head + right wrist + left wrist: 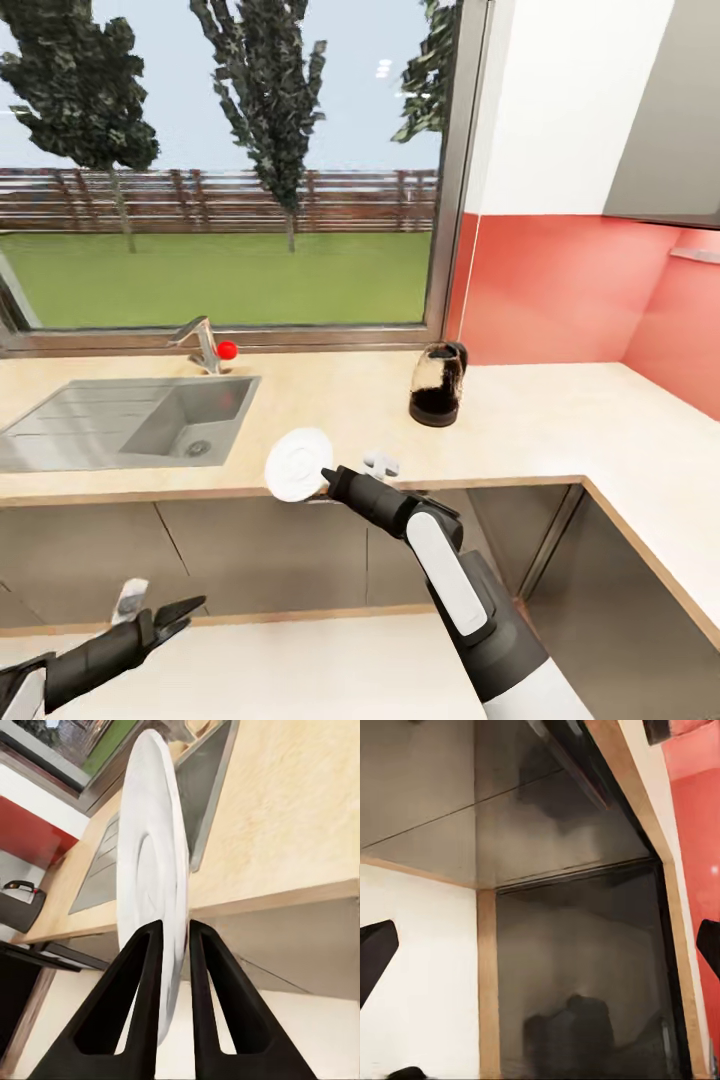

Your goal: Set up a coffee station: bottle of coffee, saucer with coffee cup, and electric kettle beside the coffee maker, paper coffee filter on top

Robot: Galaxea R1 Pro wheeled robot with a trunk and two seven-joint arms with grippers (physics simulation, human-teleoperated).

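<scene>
Saucer held on edge at the countertop's front rim

The left gripper (165, 615), jaws spread, is seen at seven o'clock, its arm cut off. The saucer (298, 463) is pinched by the right gripper (327, 478) over the countertop (520, 420). The electric kettle (438, 384) is set just right of centre.

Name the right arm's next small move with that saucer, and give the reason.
Probably carry the saucer further in over the countertop and level it. The right gripper pinches it on edge at the counter's front, so it would tip if released.
</scene>
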